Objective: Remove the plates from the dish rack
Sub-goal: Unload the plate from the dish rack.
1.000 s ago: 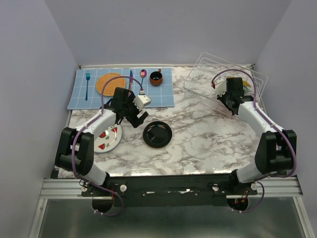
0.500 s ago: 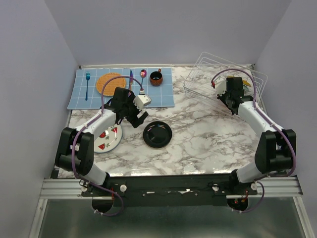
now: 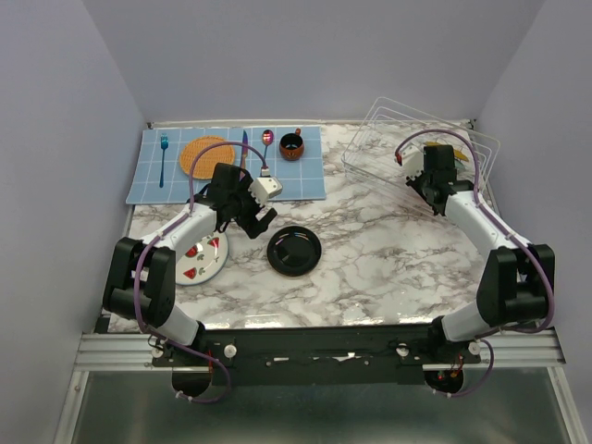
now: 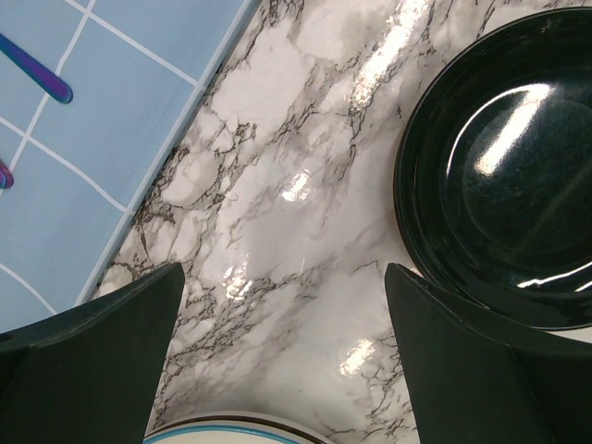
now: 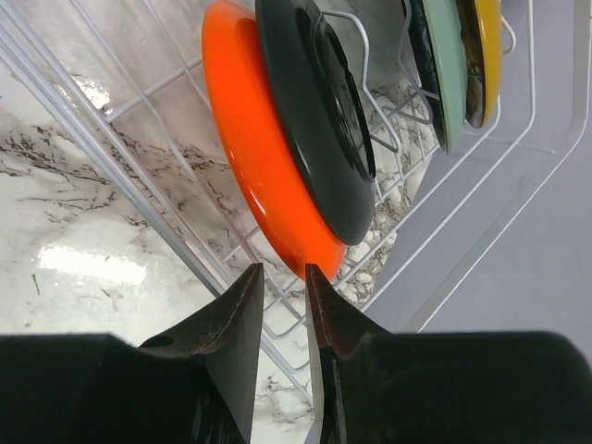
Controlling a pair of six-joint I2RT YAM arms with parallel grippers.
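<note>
Two plates, one glossy black [image 3: 294, 250], lie on the tabletop [image 3: 388, 259]; several remain racked at upper right [image 5: 277, 185]. Left tool [image 4: 282, 370] gapes empty; right tool [image 5: 282, 305] nearly closed, empty.

Left arm [image 3: 190, 227] reaches forward from its base at the near-left, forearm angled up and right, wrist bent down. Left gripper [image 4: 282, 356] points down at the surface, fingers [image 4: 88, 356] spread wide, nothing between them. Right arm [image 3: 481, 222] stretches from its near-right base up toward the far right, elbow high. Right gripper [image 5: 280, 310] has its fingertips [image 5: 242, 310] nearly together with a thin gap, gripping nothing visible.
</note>
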